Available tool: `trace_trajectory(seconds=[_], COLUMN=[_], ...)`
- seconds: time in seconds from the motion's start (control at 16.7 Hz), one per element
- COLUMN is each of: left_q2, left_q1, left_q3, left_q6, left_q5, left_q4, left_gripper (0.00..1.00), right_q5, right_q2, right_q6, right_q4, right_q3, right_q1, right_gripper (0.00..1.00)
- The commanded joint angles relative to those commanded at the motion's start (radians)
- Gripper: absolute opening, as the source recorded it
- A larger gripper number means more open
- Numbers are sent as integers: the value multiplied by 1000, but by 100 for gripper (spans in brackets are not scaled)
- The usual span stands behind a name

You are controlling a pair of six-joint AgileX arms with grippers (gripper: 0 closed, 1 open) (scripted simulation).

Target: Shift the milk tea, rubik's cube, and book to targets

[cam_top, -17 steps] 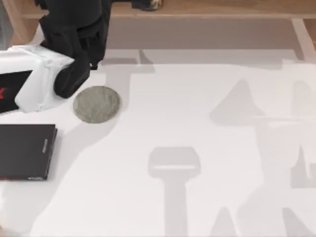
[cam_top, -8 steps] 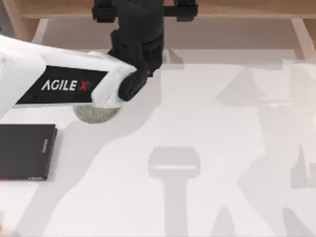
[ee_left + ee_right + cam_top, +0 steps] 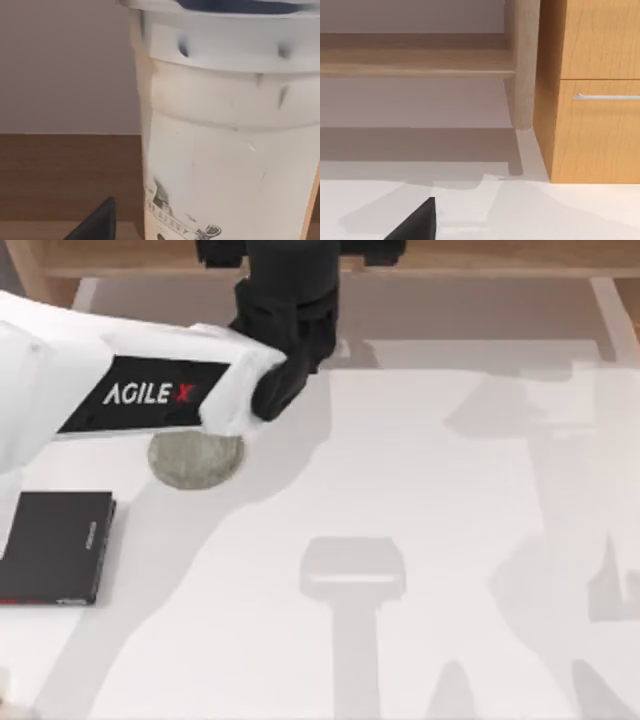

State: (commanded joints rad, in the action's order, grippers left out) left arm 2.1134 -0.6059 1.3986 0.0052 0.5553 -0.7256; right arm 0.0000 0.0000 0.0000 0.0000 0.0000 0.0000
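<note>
The left arm reaches across the white tabletop [image 3: 420, 540], its hand [image 3: 290, 260] at the far edge; its grip cannot be told. The tall white lidded milk tea cup [image 3: 225, 140] stands close before it. The round grey-green stone-like disc [image 3: 195, 460] lies partly under the arm, near the thin black rectangular slab [image 3: 55, 545].

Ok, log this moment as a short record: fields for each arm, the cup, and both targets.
left arm: reaches from the table's left edge across to the back, gripper at the rear, left of centre
milk tea: close in front of the left wrist camera, upright
round disc: on the table, partly under the left arm
black slab: flat at the table's left edge, nothing on it
right arm: a dark fingertip above the table
</note>
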Motion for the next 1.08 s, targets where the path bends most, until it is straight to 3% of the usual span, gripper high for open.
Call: trace_trajectory(seconds=[0.42,0.72,1.08], left_q2=[160,172,172], left_q1=[59,63,63], left_q3=[268,287,287], left_q6=[-2,-2,-2], left_q5=[-60,-65,-65], left_q4=[109,117,117], left_gripper=[100,100,55], right_q5=[0,0,0], right_q2=[0,0,0], right_q6=[0,0,0], right_q4=[0,0,0], right_q3=[0,0,0], right_q1=[0,0,0], right_gripper=[100,100,100])
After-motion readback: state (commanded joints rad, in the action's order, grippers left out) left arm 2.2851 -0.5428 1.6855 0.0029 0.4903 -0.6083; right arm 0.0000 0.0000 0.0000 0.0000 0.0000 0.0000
